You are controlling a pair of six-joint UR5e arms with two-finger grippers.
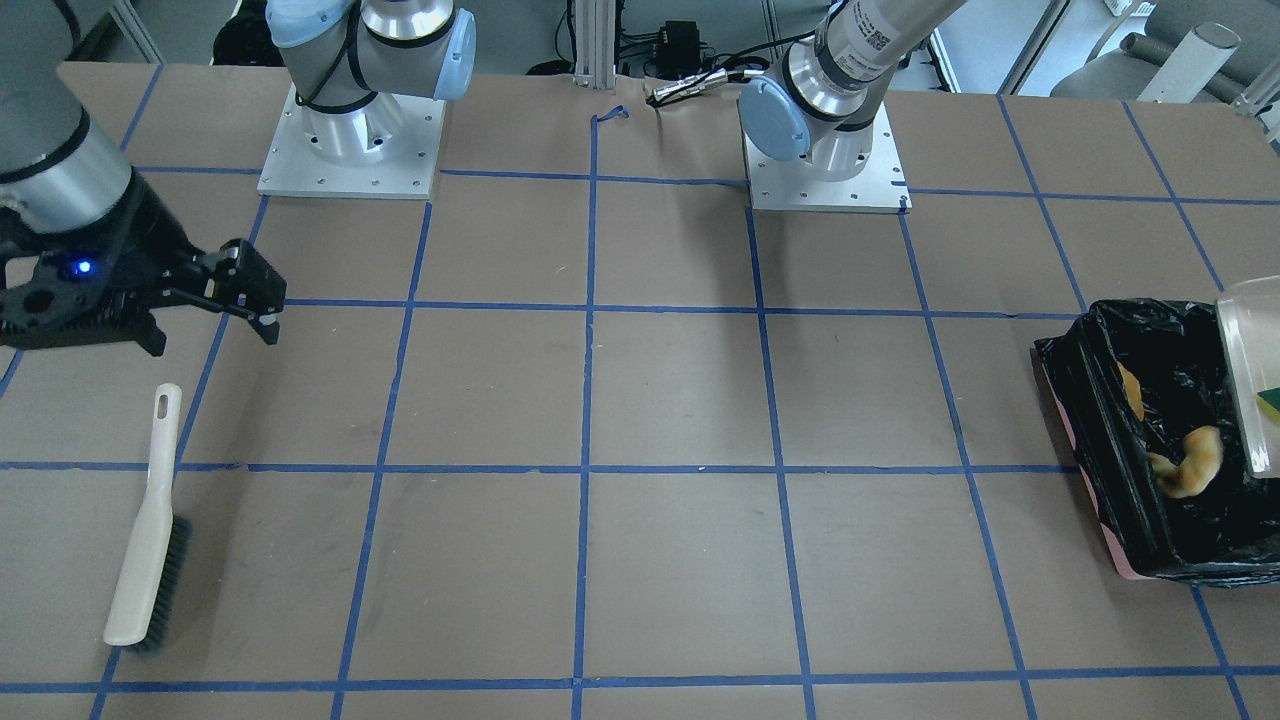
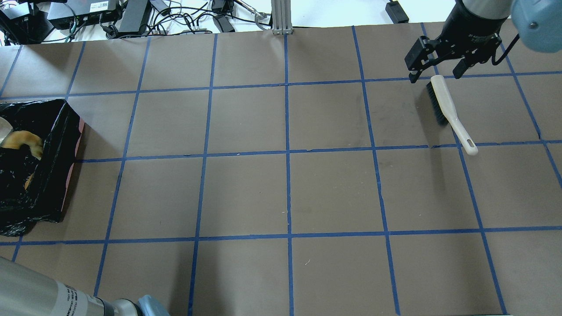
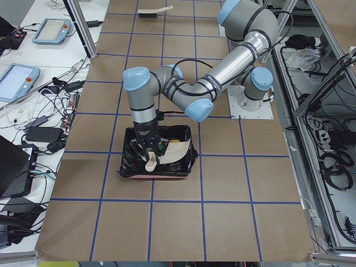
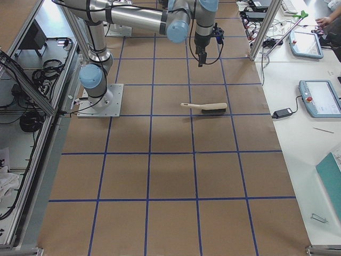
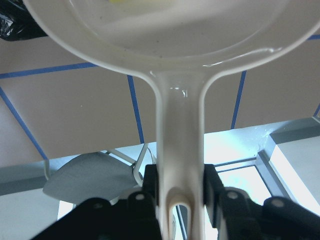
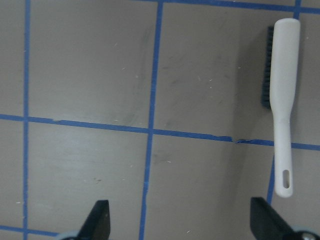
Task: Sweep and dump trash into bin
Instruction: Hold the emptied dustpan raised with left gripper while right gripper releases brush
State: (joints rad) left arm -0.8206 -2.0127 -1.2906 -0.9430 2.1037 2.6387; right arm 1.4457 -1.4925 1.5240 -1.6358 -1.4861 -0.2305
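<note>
The table (image 1: 670, 400) is covered in brown paper marked into large squares by blue tape, with both arm bases bolted along one long edge. The bin (image 1: 1085, 400), lined with a crinkled black bag and showing a pink edge low down, sits at the table's end on the robot's left. Inside it lie a yellow-brown lump (image 1: 1190, 462) and an orange peel (image 1: 1132, 392), the peel against the bin wall that faces the table's middle. Tilted over the bin is a pale dustpan (image 1: 1245, 370) with a green-and-yellow sponge (image 1: 1272, 403) lying in it. The left gripper (image 5: 180, 187) is clamped on the dustpan's handle. Far from the bin, at the opposite end of the table, a white brush (image 2: 448, 109) with dark bristles lies flat. The right gripper (image 2: 435, 70) hangs above the brush with its jaws spread wide and nothing between them. Beyond the table's long side across from the bases are cables (image 2: 175, 22) and power boxes, and a side bench near the bin holds a tablet-like controller (image 3: 16, 80).
</note>
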